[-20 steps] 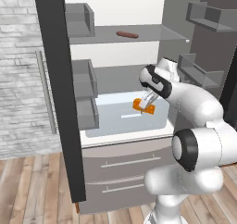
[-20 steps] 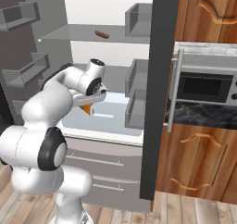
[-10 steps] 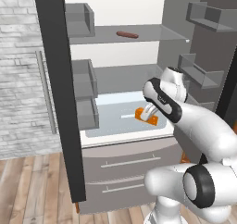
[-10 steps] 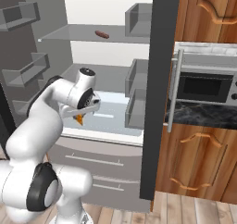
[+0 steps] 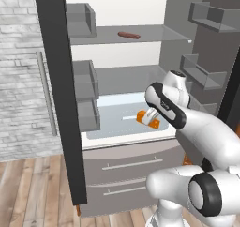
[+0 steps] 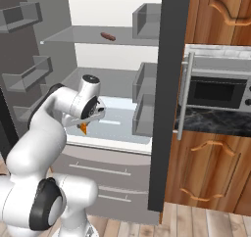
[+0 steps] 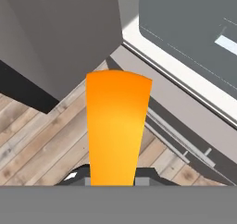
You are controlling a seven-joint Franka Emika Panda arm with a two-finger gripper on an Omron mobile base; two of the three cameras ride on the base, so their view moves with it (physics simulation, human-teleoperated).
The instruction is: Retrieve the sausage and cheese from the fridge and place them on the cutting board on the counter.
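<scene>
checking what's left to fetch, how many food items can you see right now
2: the sausage lies on the upper glass shelf of the fridge; the cheese is held in the gripper by the lower compartment. Others may be hidden.

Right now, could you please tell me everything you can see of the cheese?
The cheese is a bright orange wedge, smooth and glossy, wider at its far end. It is clamped in the gripper, whose jaws are shut on its middle, and nothing else touches it. It hangs in the air before the open fridge, over the drawer fronts and the wooden floor.

Cheese (image 5: 146,117) drawn back — out of fridge (image 5: 140,48).
</scene>
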